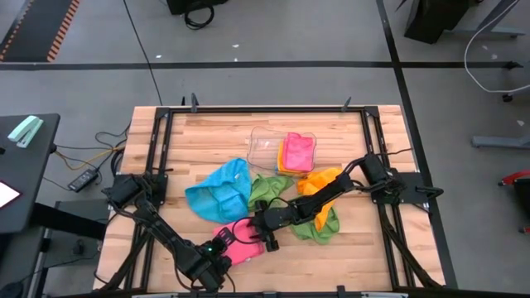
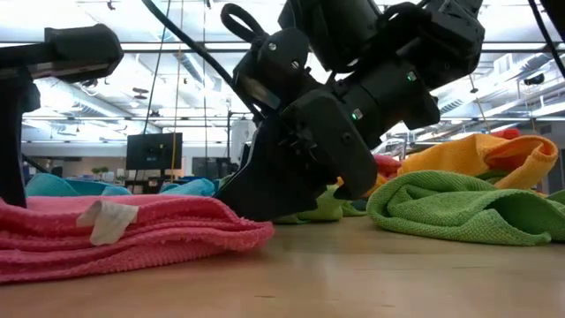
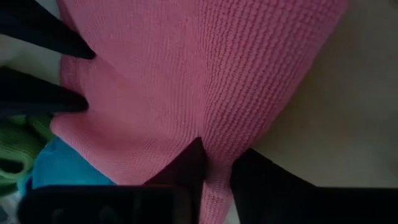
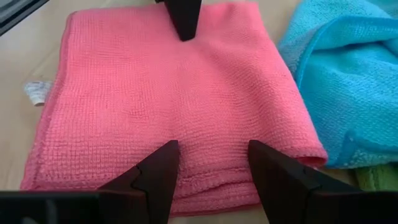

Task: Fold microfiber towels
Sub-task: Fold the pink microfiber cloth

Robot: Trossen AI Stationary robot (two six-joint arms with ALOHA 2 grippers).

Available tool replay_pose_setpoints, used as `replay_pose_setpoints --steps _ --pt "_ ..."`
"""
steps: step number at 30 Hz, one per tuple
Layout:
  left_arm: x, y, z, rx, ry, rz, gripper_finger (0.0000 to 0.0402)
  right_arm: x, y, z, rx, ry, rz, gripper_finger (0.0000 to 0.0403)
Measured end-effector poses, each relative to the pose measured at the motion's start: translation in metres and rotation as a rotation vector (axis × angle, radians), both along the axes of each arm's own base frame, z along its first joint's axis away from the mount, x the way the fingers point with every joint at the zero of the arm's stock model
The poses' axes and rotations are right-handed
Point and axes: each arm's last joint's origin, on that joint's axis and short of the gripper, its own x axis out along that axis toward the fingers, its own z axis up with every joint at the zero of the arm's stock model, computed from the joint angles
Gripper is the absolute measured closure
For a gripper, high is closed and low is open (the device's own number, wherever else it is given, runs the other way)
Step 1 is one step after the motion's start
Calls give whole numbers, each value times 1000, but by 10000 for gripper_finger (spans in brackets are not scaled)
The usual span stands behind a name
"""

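Observation:
A pink towel (image 4: 174, 106), folded in layers and bearing a white tag (image 4: 37, 90), lies flat near the table's front edge (image 1: 242, 247). My left gripper (image 3: 217, 177) is shut on its near-left edge. My right gripper (image 4: 211, 177) stands open over the opposite edge, one finger on either side (image 1: 267, 238). In the low view that gripper (image 2: 260, 199) comes down onto the towel's right end (image 2: 132, 231). Behind lie a blue towel (image 1: 219, 191), two green towels (image 1: 318, 222) and an orange towel (image 1: 325, 179). My left gripper pinches the pink towel's edge (image 3: 216, 190) between its two fingers, slanting down from the table's near-left side. The towel lies flat on the table. My right gripper's fingertips (image 4: 163, 163) rest at the towel's other edge (image 4: 211, 190); I cannot tell whether they touch it.
A clear plastic tray (image 1: 263, 142) at the back centre holds folded pink and orange towels (image 1: 296, 152). Bare wood (image 1: 331, 265) lies at the near right. A dark frame runs around the table's edges.

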Motion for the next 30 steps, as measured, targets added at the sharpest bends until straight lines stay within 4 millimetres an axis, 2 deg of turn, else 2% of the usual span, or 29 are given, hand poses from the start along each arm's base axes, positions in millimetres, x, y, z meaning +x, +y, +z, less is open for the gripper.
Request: replay_pose_setpoints --steps 3,5,10,18,22,26,30 --pt "1 -2 3 5 12 -44 377 0 0 0 -1 4 0 199" --pt "4 0 3 -6 33 -60 389 0 0 0 -1 6 -1 199" --pt "13 8 5 -24 79 -63 384 0 0 -1 10 13 -9 199" --pt "41 24 21 -76 130 -86 382 -1 0 -2 12 28 -12 199" --pt "45 32 27 -89 197 -72 375 -2 0 -4 7 48 -10 199" --pt "50 32 35 -159 224 -66 389 -3 0 -5 2 65 -8 199" --pt "52 31 38 -201 226 -36 384 -6 -1 5 -6 72 -1 199"
